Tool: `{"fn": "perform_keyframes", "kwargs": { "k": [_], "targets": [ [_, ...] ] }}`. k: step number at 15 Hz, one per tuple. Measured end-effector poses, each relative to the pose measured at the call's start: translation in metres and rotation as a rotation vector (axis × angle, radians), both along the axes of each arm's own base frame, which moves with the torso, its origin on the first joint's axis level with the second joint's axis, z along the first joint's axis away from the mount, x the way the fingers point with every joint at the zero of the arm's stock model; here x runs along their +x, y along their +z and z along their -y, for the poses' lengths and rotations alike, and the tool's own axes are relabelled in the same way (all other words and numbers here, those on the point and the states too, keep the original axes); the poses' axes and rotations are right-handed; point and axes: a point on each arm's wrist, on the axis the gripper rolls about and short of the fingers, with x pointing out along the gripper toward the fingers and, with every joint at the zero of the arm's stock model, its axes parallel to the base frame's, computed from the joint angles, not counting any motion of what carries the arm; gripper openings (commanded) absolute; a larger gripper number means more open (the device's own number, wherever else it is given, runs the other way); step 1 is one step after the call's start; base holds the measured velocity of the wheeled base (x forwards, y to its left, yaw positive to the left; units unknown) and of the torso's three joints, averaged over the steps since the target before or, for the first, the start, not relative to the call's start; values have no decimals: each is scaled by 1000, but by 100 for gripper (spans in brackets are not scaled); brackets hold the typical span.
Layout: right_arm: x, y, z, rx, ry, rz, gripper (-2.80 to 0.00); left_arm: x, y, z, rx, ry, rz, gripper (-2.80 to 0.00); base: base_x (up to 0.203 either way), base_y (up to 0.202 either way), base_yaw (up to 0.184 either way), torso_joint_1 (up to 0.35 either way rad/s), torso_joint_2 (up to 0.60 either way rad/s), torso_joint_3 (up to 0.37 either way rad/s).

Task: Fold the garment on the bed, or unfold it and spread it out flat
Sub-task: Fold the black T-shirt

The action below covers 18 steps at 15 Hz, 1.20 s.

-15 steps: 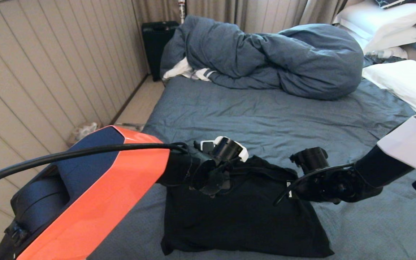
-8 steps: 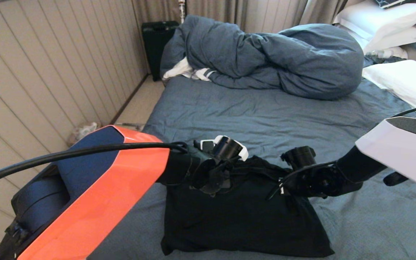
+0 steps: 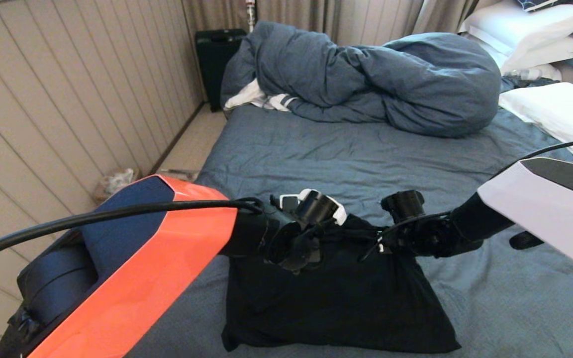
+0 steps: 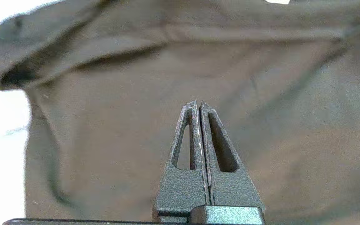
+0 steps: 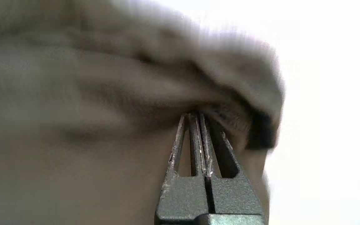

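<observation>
The left gripper [image 4: 198,104] and right gripper [image 5: 195,117] are both closed, but only the right one pinches the black T-shirt [image 3: 336,298], near its far right corner; next, carrying it evenly toward the near hem seems needed.

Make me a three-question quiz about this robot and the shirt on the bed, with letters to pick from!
1. Where does the garment lie?
A. on the floor
B. on the near part of the bed
C. on the pillows

2. What colour is the garment?
A. black
B. red
C. yellow

3. How are the left gripper's fingers?
A. wide open
B. pressed shut
C. missing

Answers: 1 B, sheet surrounds it; 2 A, it looks black in the head view; 3 B, no gap shows between them.
</observation>
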Motion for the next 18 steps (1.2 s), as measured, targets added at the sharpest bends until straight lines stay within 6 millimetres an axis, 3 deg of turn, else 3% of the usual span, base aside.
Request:
{"fn": "perform_keyframes", "kwargs": {
  "k": [3, 9, 15, 18],
  "targets": [
    [24, 15, -6, -10, -18, 90, -280, 0, -2, 1, 2, 0, -3, -280, 0, 0, 0, 0, 0, 0],
    [50, 19, -6, -37, -58, 109, -280, -1, -1, 1, 2, -2, -1, -280, 0, 0, 0, 0, 0, 0],
    [45, 39, -2, -16, -73, 151, -280, -6, 0, 7, -2, -20, 3, -280, 0, 0, 0, 0, 0, 0],
    [29, 52, 8, -8, -95, 151, -280, -19, -16, 20, 32, -52, -14, -280, 0, 0, 0, 0, 0, 0]
  ]
}}
